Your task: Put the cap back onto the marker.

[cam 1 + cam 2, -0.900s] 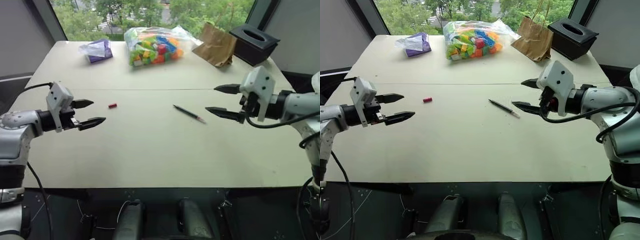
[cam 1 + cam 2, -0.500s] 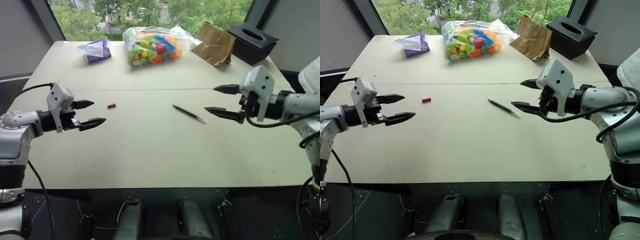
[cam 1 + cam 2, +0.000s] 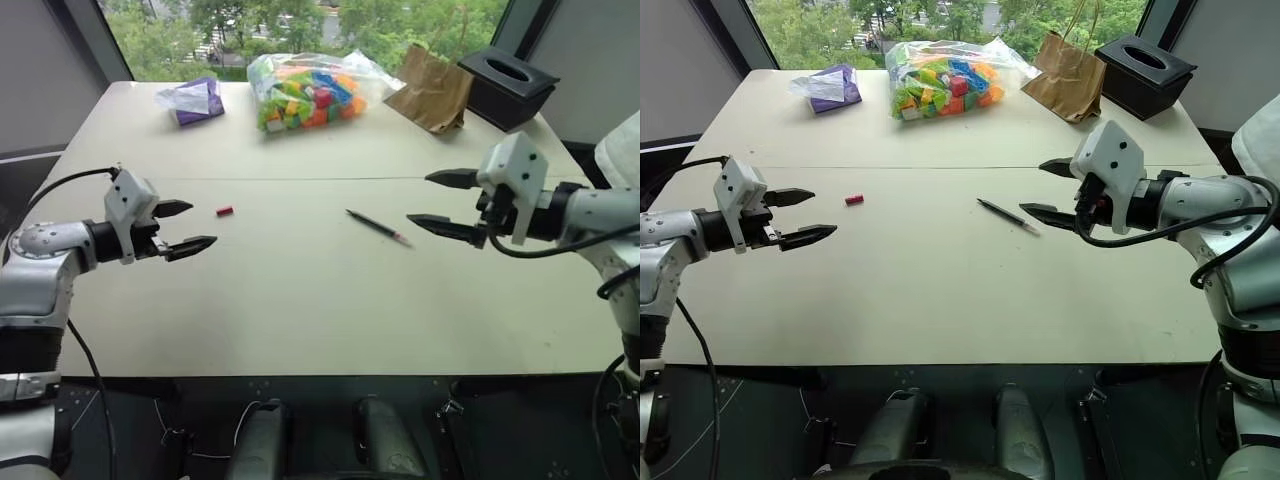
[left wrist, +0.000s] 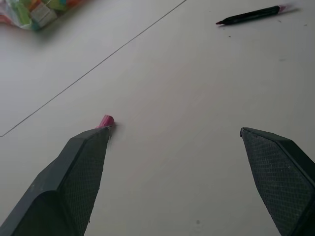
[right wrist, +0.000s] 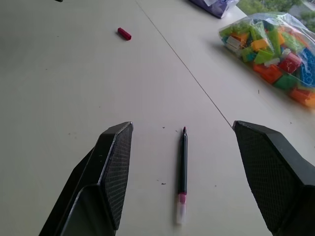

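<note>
Approach | my left gripper (image 3: 193,226) and right gripper (image 3: 431,199) both spread, empty | I should straddle cap (image 3: 225,211) and marker (image 3: 378,226) squarely before closing.

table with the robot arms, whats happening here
A two-armed robot is set to recap a marker, and nothing is picked up yet. The marker lies uncapped mid-table, and its red cap lies apart from it, toward the robot's left. The left gripper hovers with jaws open near the cap, the right gripper with jaws open near the marker. A bag of toy blocks, a purple bag, a paper bag and a black box sit along the far edge.
</note>
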Controlling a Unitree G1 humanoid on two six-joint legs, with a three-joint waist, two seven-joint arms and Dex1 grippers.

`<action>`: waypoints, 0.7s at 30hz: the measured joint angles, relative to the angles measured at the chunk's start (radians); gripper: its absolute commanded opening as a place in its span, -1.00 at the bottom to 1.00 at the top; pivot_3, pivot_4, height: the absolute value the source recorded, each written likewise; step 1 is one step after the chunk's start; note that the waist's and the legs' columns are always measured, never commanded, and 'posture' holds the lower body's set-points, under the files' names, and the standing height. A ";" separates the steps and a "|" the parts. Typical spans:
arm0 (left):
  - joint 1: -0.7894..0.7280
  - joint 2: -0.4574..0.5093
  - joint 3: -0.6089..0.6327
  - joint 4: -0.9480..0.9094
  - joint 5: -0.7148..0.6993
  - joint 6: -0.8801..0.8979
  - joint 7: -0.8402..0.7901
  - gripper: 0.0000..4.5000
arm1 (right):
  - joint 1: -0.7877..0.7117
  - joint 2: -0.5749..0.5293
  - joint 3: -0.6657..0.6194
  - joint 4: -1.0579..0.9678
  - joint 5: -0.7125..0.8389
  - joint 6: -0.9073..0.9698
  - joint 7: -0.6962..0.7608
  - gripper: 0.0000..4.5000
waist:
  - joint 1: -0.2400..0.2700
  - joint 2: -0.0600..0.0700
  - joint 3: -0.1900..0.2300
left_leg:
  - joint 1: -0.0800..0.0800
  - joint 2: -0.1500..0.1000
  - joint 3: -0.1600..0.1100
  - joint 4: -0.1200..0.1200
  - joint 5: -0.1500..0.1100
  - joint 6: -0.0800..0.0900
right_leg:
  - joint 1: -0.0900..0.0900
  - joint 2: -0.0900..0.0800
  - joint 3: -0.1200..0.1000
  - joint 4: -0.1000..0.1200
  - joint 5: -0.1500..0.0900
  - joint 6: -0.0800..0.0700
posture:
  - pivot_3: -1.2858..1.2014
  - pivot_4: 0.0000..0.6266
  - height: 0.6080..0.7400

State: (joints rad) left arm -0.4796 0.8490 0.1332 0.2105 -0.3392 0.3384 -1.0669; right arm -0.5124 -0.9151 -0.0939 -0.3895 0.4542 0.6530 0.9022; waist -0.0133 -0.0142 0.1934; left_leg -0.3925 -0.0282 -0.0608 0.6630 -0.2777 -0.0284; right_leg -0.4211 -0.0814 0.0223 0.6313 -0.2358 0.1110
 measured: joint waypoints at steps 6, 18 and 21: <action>-0.084 -0.077 -0.014 0.177 0.073 -0.094 0.078 0.97 | 0.025 0.010 -0.001 -0.028 0.003 0.017 -0.029 0.48 | 0.003 0.000 0.000 | 0.000 -0.002 0.000 0.000 0.000 0.000 | 0.000 0.000 -0.001 0.000 0.000 0.000 | 0.03 -0.52 1.00; -0.381 -0.250 -0.102 0.828 0.258 -0.393 0.227 0.97 | 0.117 0.042 -0.029 -0.123 0.024 0.053 -0.126 0.48 | 0.003 -0.002 0.000 | -0.002 -0.007 -0.001 0.001 0.000 0.000 | 0.000 -0.001 0.000 0.001 0.001 0.002 | 0.03 -0.52 1.00; -0.430 -0.278 -0.100 0.927 0.270 -0.441 0.269 0.97 | 0.149 0.047 -0.049 -0.160 0.031 0.067 -0.157 0.48 | 0.003 -0.002 0.000 | -0.002 -0.007 -0.001 0.001 0.000 0.000 | -0.001 -0.001 0.000 0.001 0.001 0.002 | 0.03 -0.52 1.00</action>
State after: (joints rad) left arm -0.9094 0.5706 0.0334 1.1377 -0.0693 -0.1028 -0.7975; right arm -0.3632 -0.8685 -0.1430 -0.5495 0.4854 0.7197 0.7450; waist -0.0108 -0.0158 0.1933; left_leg -0.3944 -0.0348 -0.0614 0.6641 -0.2777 -0.0284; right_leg -0.4216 -0.0824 0.0220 0.6322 -0.2345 0.1131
